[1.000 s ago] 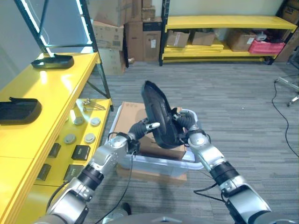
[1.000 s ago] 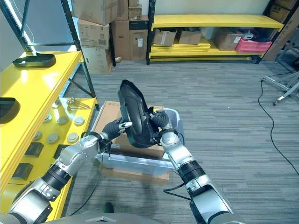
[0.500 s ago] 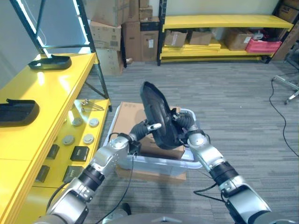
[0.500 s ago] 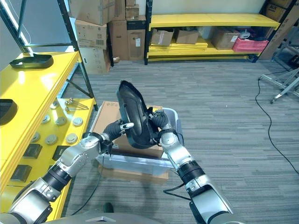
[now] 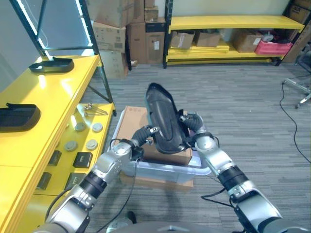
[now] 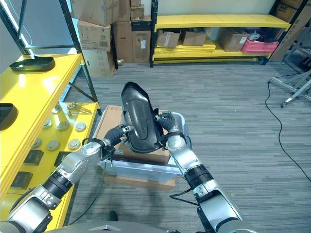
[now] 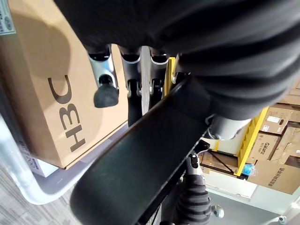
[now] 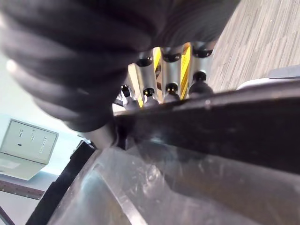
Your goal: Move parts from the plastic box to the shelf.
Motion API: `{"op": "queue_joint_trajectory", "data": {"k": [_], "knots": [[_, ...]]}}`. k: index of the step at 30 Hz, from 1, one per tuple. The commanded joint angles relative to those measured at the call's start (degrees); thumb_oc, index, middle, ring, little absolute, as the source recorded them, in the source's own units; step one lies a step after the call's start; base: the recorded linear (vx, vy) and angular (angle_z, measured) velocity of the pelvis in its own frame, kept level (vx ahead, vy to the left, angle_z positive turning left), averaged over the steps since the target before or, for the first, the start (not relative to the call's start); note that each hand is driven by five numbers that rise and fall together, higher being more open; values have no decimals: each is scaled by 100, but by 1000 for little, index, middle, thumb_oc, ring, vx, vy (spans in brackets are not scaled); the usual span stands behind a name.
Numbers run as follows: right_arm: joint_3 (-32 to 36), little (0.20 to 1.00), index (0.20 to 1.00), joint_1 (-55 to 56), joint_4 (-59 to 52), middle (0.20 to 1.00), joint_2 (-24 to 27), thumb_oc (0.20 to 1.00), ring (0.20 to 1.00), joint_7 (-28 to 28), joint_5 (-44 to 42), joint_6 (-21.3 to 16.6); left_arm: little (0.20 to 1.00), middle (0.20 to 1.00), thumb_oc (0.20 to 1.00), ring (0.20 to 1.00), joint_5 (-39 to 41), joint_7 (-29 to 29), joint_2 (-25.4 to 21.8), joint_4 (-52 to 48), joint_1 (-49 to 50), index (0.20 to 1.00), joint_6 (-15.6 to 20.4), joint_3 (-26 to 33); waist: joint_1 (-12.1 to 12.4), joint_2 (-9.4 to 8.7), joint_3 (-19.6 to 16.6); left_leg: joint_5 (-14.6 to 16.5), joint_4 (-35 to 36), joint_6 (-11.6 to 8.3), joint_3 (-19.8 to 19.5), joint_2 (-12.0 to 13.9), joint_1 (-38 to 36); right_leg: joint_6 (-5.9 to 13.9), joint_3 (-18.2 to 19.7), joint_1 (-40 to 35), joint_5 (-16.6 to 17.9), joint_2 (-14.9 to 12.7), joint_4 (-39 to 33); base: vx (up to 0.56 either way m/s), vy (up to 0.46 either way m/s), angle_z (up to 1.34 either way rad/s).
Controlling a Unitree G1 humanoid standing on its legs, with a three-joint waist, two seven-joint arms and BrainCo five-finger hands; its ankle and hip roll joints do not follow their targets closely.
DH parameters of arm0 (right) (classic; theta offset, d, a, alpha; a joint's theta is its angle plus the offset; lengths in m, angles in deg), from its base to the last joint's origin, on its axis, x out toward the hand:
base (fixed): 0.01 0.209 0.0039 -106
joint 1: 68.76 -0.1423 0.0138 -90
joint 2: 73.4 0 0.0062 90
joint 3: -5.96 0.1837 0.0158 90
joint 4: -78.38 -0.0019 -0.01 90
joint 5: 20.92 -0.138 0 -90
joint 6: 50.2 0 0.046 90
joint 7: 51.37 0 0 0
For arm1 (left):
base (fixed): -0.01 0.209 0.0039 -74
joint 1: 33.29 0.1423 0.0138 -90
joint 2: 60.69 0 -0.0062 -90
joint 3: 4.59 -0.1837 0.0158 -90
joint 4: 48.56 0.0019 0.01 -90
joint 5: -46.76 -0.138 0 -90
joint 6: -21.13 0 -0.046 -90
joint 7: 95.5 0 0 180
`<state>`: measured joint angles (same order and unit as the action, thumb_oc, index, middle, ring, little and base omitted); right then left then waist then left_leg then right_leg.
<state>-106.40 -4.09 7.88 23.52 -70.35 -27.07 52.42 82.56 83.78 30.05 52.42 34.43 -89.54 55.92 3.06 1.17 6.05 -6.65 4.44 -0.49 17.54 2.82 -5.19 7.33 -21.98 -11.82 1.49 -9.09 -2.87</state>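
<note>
A large black part (image 5: 164, 119) is held upright above the plastic box (image 5: 160, 168), the left hand (image 5: 144, 134) and right hand (image 5: 190, 123) each curled on an edge; two similar parts already lie on the yellow shelf (image 5: 58, 90); this one awaits placing.

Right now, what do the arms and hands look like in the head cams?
Both arms are silver-grey with black bands at the joints. The left hand and right hand have dark ribbed covers over the wrist and the back of the hand. Their fingers are silver with dark rounded tips. A thin black cable hangs below the left wrist.
</note>
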Motion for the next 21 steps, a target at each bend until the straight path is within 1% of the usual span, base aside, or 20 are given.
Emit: {"op": "queue_joint_trajectory", "data": {"k": [1,6,9,11,13,16,17,18,21], "knots": [[-90,200,200,-862,114,200,-147,200,200,-12,-3,-349,200,200,200,200,133,232,566,138,-732,200,523,-431,178,39,-235,581,-162,-179,-96,214,-206,378,-212,297,-340,-303,546,0,0,0],[-91,200,200,-863,135,200,-170,200,200,-50,-21,-377,200,200,200,200,183,202,602,140,-723,200,614,-432,177,42,-229,586,-166,-176,-105,206,-212,377,-206,298,-345,-304,559,0,0,0],[-84,200,200,-850,96,200,-218,200,200,-57,-70,-401,200,200,200,200,258,112,658,86,-726,200,800,-450,171,42,-225,591,-166,-179,-109,201,-213,378,-198,293,-346,-300,553,0,0,0],[-62,200,200,-870,75,200,-238,200,200,-42,-105,-396,200,200,200,200,264,2,682,23,-733,200,828,-442,172,37,-219,593,-159,-177,-107,202,-224,375,-206,288,-347,-301,553,0,0,0],[-55,200,200,-869,65,200,-250,200,200,-45,-157,-400,200,200,200,200,222,-104,683,13,-744,200,875,-447,175,33,-226,591,-152,-177,-116,200,-232,375,-204,289,-346,-300,556,0,0,0],[-52,200,200,-863,51,200,-265,200,200,-50,-235,-422,200,200,200,200,133,-104,679,30,-744,200,954,-417,176,27,-230,593,-154,-182,-112,205,-234,376,-202,286,-349,-298,552,0,0,0],[-38,944,944,-859,-9,944,-317,944,944,-50,-352,-425,200,200,200,200,55,-239,690,-27,-756,200,992,-382,173,28,-222,590,-151,-188,-107,210,-240,377,-203,284,-345,-297,548,0,0,0],[-30,1000,1000,-859,-35,1000,-335,1000,1000,-42,-411,-384,200,200,200,200,35,-304,689,-46,-758,200,1018,-375,177,30,-215,592,-152,-188,-110,212,-240,377,-205,284,-344,-300,549,0,0,0],[1,1000,1000,-860,-115,1000,-403,1000,1000,-89,-680,-304,200,200,200,200,67,-501,672,-137,-781,200,1032,-292,189,32,-200,592,-153,-190,-117,209,-245,376,-208,273,-338,-300,538,-10,2,-5]]}}
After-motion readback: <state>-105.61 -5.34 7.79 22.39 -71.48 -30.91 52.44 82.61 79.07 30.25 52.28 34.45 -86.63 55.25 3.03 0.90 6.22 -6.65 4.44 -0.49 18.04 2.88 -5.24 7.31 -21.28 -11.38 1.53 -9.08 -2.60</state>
